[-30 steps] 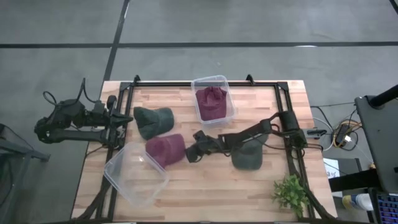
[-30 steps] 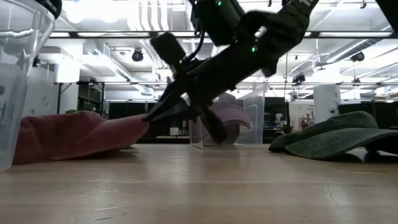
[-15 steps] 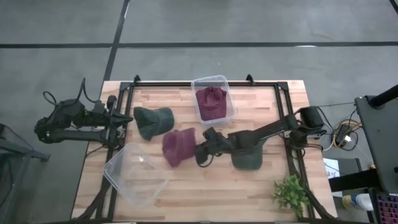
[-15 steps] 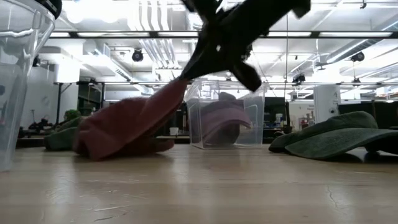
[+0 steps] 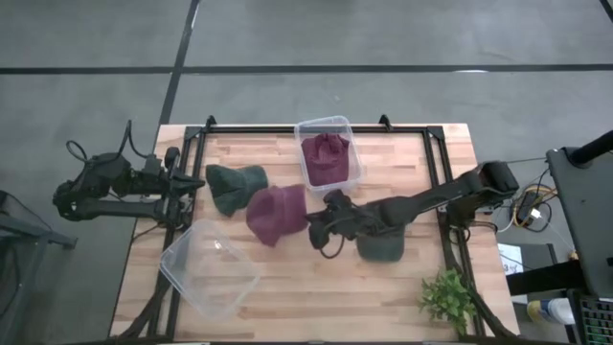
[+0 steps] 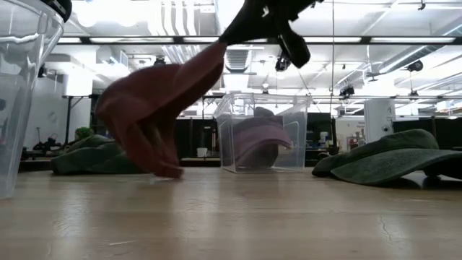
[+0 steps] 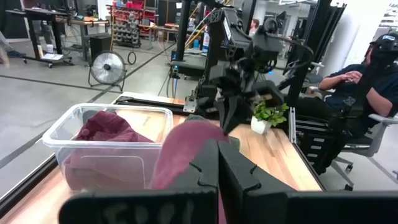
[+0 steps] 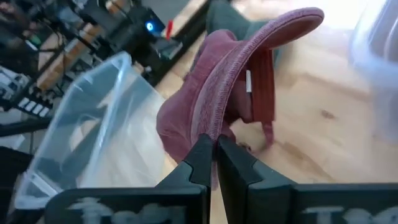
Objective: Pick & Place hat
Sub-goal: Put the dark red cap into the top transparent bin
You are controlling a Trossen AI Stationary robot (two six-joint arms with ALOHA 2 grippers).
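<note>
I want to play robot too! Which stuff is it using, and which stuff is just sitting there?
Using:
maroon hat, held up by the right pincer
clear bins: empty one, one holding a hat

Just sitting:
green hats
small plant
left pincer, waiting at the table's edge

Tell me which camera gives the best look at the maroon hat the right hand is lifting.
The right wrist view: the maroon hat fills it, brim pinched by the right hand. The high view shows it beside a green hat. The low view shows it hanging, its bottom near the table. The left wrist view partly hides it.
</note>
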